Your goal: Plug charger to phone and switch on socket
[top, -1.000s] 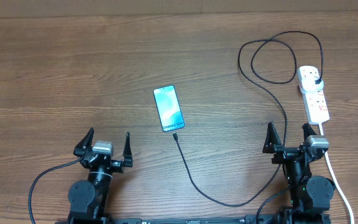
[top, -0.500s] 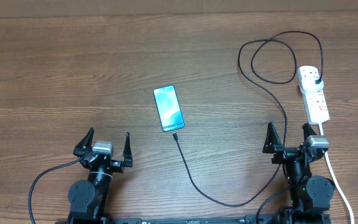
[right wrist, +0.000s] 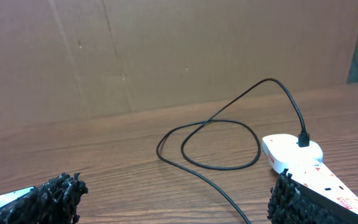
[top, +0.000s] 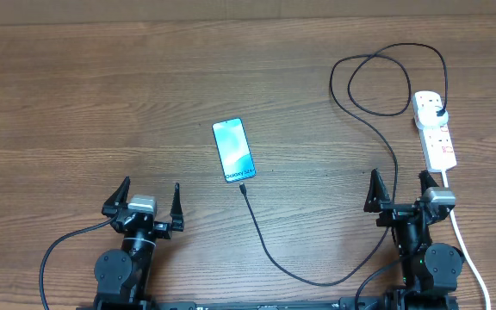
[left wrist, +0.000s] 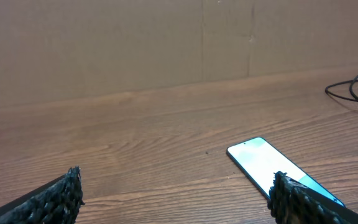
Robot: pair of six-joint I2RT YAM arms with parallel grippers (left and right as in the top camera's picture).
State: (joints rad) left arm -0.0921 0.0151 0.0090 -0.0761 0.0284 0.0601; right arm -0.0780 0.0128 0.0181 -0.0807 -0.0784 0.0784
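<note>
— Anything different from a second ago?
— Nothing. Parked at the near edge, left gripper (top: 151, 184) and right gripper (top: 398, 174) both spread wide, holding nothing.
— Phone?
— Flat on the table (top: 76, 103), screen lit: phone (top: 233, 150) well ahead of the left gripper. Tip of the charger (top: 243, 188) just beside its near end, seemingly not seated; hard to say from above.
— Other end?
— Plugged into the socket (top: 437, 138), far right.
— Meaning?
— Probably no progress: connecting and switching both pending.
</note>
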